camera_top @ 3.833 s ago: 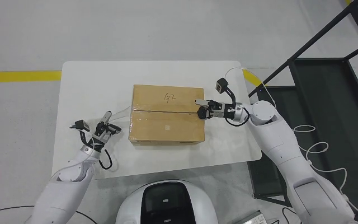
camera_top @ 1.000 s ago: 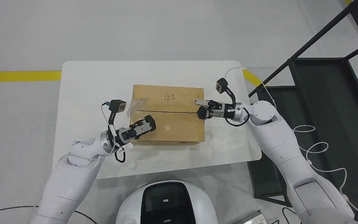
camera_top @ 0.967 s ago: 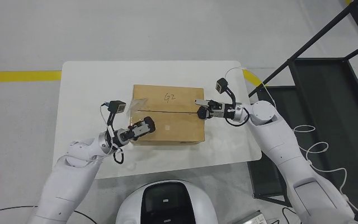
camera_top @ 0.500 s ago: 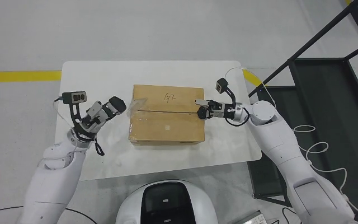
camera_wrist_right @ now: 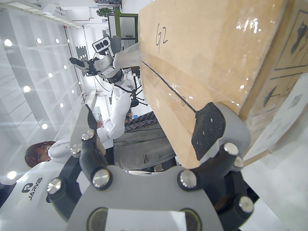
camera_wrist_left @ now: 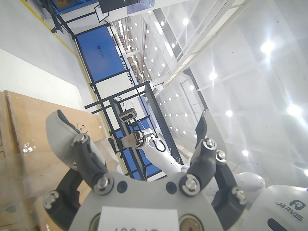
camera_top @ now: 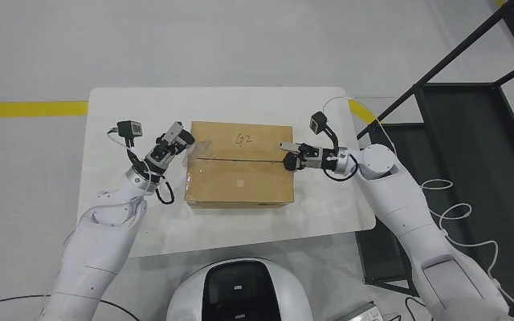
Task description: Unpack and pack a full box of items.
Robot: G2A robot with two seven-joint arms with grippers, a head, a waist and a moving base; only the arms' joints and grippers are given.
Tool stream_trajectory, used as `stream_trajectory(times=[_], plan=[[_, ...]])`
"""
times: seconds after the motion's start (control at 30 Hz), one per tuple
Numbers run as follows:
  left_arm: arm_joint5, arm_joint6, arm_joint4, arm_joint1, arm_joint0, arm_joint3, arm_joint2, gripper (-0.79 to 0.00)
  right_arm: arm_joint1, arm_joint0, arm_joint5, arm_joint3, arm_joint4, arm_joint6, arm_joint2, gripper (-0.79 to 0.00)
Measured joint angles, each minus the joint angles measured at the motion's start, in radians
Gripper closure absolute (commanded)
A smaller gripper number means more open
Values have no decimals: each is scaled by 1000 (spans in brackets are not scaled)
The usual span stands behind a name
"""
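Top: box (camera_top: 239,164) sits closed in the middle of the table (camera_top: 128,112), seam taped. Your left gripper (camera_top: 178,143) is at its left top corner, right gripper (camera_top: 287,154) at the seam's right end.

Left wrist: jaws spread wide, empty, box just beside one finger (camera_wrist_left: 60,126).

Right wrist: jaws wide, empty, one pad (camera_wrist_right: 208,131) by the seam (camera_wrist_right: 166,82).

Cardboard looks stiff, tape slick, and a full box is probably heavy. Take the lifted tape end (camera_wrist_right: 125,57), not the walls.

The box (camera_top: 241,164), left gripper (camera_top: 183,138) and right gripper (camera_top: 285,155) at its ends, leaves table (camera_top: 128,112) room along its sides.
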Motion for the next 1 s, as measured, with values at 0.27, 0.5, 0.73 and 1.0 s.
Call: stream_trajectory(times=[0.27, 0.5, 0.73, 1.0], plan=[[-33, -4, 17, 8, 64, -41, -52, -785, 37, -119, -66, -100, 92, 94, 136, -785], [-3, -27, 51, 7, 74, -66, -49, -785, 61, -213, -99, -136, 153, 93, 259, -785], [32, -35, 88, -2, 59, -69, -17, -785, 73, -285, -79, -194, 161, 52, 320, -785], [69, -2, 162, -18, 18, -28, 34, -785, 72, -308, -66, -218, 153, 32, 314, -785]])
